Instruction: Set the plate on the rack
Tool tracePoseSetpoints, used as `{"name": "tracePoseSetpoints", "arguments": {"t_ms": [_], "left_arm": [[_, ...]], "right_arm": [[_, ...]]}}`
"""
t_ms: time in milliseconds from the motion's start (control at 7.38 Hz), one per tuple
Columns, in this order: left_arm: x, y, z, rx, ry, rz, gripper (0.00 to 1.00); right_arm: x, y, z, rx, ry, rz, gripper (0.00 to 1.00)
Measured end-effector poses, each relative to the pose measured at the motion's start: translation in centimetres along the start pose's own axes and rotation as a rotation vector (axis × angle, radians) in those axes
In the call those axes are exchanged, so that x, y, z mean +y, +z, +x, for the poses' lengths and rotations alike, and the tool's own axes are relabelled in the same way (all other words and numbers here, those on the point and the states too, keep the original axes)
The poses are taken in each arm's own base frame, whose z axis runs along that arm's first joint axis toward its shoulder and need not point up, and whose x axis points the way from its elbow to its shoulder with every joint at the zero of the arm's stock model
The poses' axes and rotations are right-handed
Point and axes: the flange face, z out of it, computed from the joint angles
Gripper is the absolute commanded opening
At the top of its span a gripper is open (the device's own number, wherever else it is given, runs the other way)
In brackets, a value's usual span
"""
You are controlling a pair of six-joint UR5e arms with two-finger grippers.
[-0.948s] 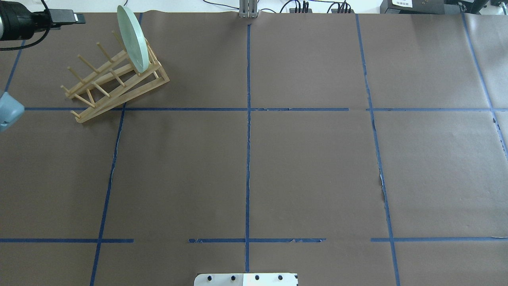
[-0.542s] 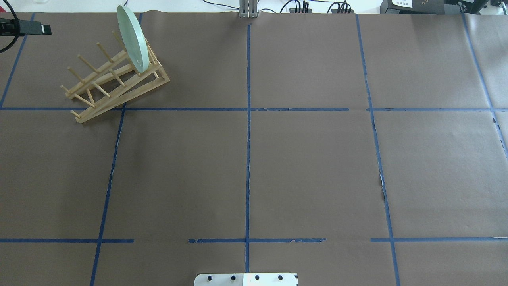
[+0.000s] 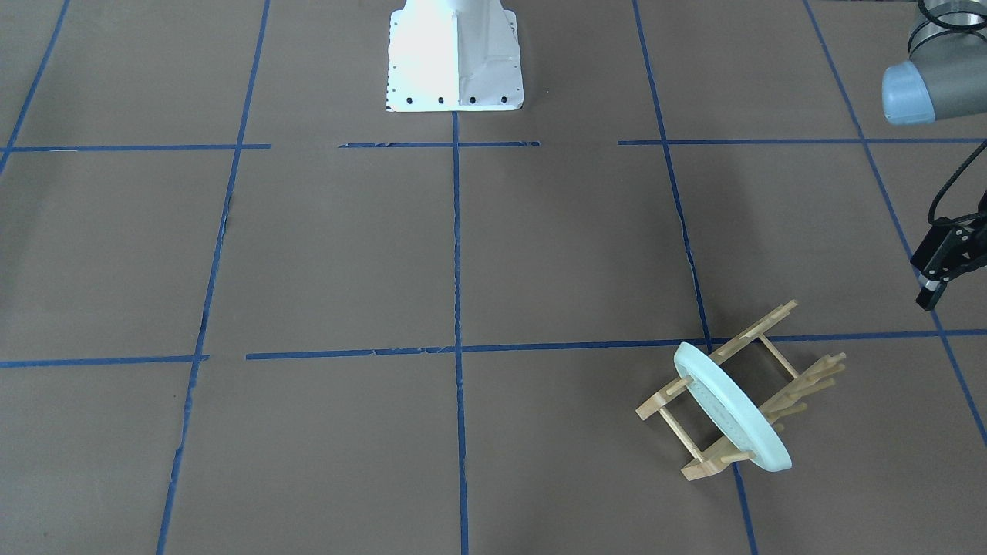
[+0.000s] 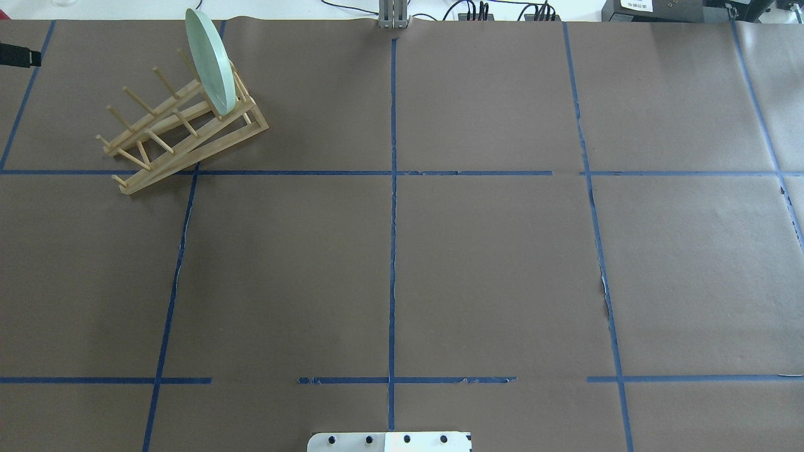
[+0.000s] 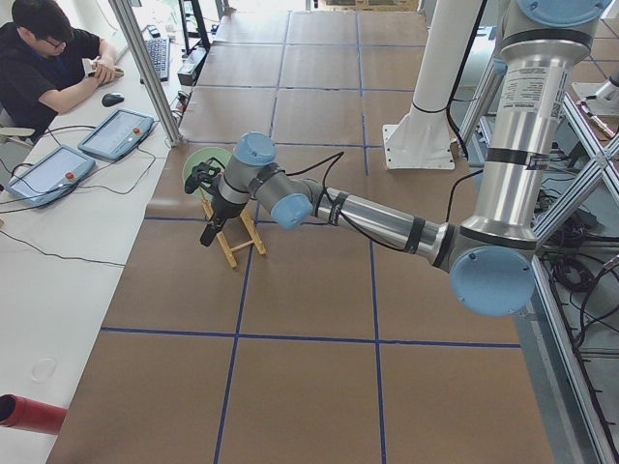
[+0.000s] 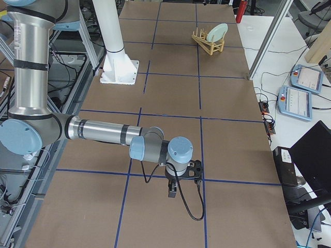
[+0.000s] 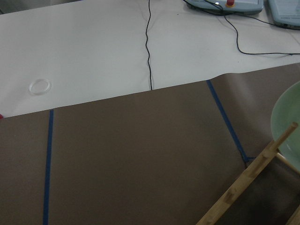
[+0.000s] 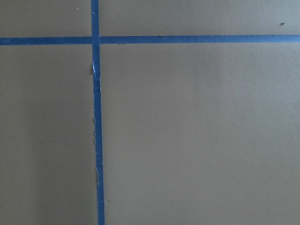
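Note:
The pale mint-green plate [image 4: 210,59] stands on edge between the pegs at the far end of the wooden rack [image 4: 182,135], at the table's far left. Both also show in the front view, plate [image 3: 732,412] and rack [image 3: 752,331]. In the left wrist view the plate's rim [image 7: 288,117] and a rack rail [image 7: 248,176] sit at the right edge. My left gripper [image 3: 952,262] is open and empty, clear of the rack on its outer side. Only its tip [image 4: 16,56] shows overhead. My right gripper [image 6: 173,188] hangs over bare paper far from the rack; it is open and empty.
Brown paper with a blue tape grid covers the table. The robot's white base [image 3: 455,54] stands at the near middle. A grey post [image 4: 392,16] stands at the far edge. An operator [image 5: 48,58] and teach pendants [image 5: 116,135] are at a white side table beyond the rack.
My left arm has drawn back to the left, almost out of the overhead view. The plate and rack have not moved.

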Motion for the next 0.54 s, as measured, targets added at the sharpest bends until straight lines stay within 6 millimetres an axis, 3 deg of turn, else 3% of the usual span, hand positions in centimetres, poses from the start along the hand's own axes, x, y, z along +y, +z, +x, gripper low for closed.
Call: {"name": "tracePoseSetpoints", "arguments": {"t_ms": [271,542], "left_arm": [[1.7,-0.6,-5.2,0.027,0.030,-0.132,1.00],[4.6,1.5,-9.7,0.061,-0.076,-0.274,1.00]], "right_arm": [[0.0,0.0,0.0,0.000,0.000,0.000,1.00],[0.0,0.0,0.0,0.000,0.000,0.000,1.00]]}}
